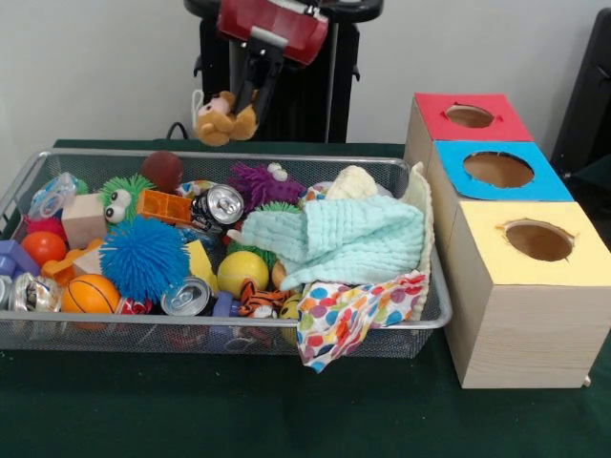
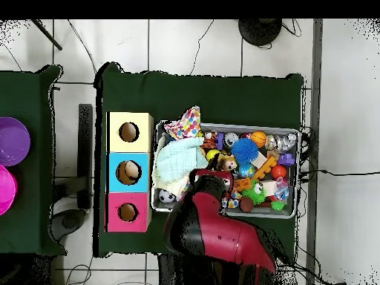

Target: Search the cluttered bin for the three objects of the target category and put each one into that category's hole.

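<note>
A dark green cloth covers the counter point(image 1: 286, 410), which stands on pale floor tiles before a plain wall. Front view: the gripper point(image 1: 232, 107) is clamped on a stuffed monkey point(image 1: 223, 118), held above the wire bin's point(image 1: 239, 329) far rim. Only overhead do purple bowls point(image 2: 9, 141) on a second counter show.

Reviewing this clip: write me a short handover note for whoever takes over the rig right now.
Gripper: shut on a small brown plush toy, lifted above the wire bin.
Boxes beside the bin: red hole, blue hole, yellow hole. In the overhead view something pale shows inside the blue hole; I cannot tell what it is.
Done: one toy picked out.
Left: drop it in its hole, then search the clutter under the mint cloth for more.
</note>
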{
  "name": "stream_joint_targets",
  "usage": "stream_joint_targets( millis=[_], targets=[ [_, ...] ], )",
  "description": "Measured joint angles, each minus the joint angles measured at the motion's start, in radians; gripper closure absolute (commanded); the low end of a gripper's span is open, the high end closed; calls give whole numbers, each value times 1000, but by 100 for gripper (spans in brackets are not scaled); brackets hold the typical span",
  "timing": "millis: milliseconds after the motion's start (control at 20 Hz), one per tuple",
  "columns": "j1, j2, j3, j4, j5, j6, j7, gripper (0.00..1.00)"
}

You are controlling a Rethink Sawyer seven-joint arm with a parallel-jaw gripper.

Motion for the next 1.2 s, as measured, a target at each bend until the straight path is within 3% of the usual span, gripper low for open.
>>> stream_joint_targets(
  millis=[300,600,900,1200],
  targets=[
    [23,-102,67,62,92,199,0,100],
    [131,-176,81,103,198,334,5,100],
    [286,-188,82,135,313,327,63,100],
    [361,-161,100,158,377,249,160,100]
  ],
)
